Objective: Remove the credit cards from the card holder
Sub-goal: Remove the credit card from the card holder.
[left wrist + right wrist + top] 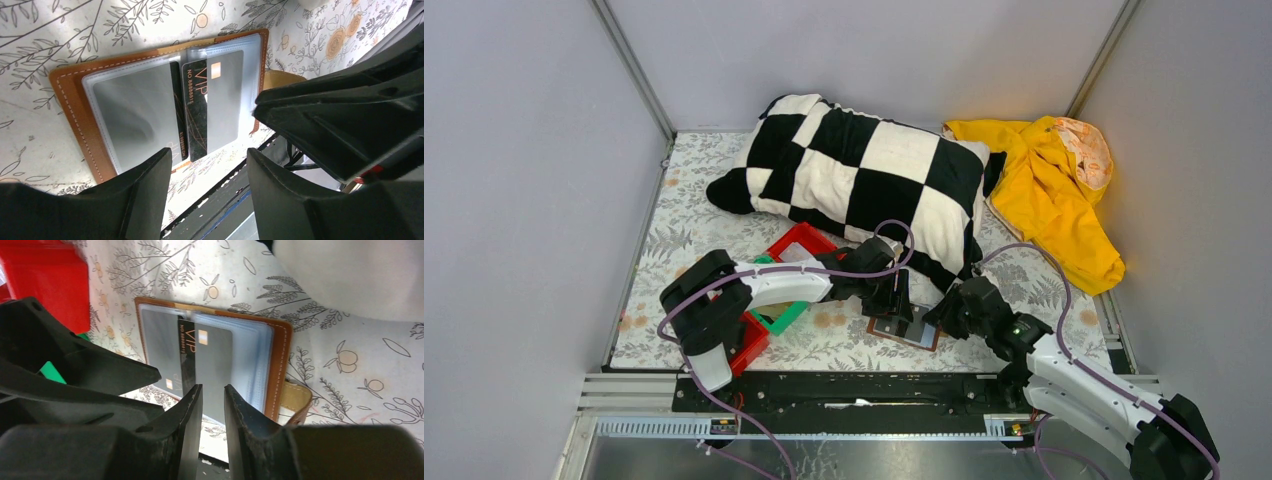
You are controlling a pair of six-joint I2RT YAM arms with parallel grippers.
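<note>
The brown card holder [906, 328] lies open on the floral cloth by the table's front edge, its clear sleeves facing up. In the left wrist view [67, 100] a black VIP card [195, 110] sticks out of the sleeves toward the near edge. It also shows in the right wrist view [187, 352], next to a grey card [215, 365]. My left gripper [899, 298] hovers open over the holder's near side [209, 155], empty. My right gripper [939, 315] has its jaws a narrow gap apart [212, 389], just short of the grey card's edge, holding nothing.
Red bins [799, 243] [749, 342] and a green bin [784, 318] sit left of the holder, under the left arm. A checkered pillow [864, 175] and a yellow garment [1044, 190] lie at the back. The black front rail [854, 385] runs just below the holder.
</note>
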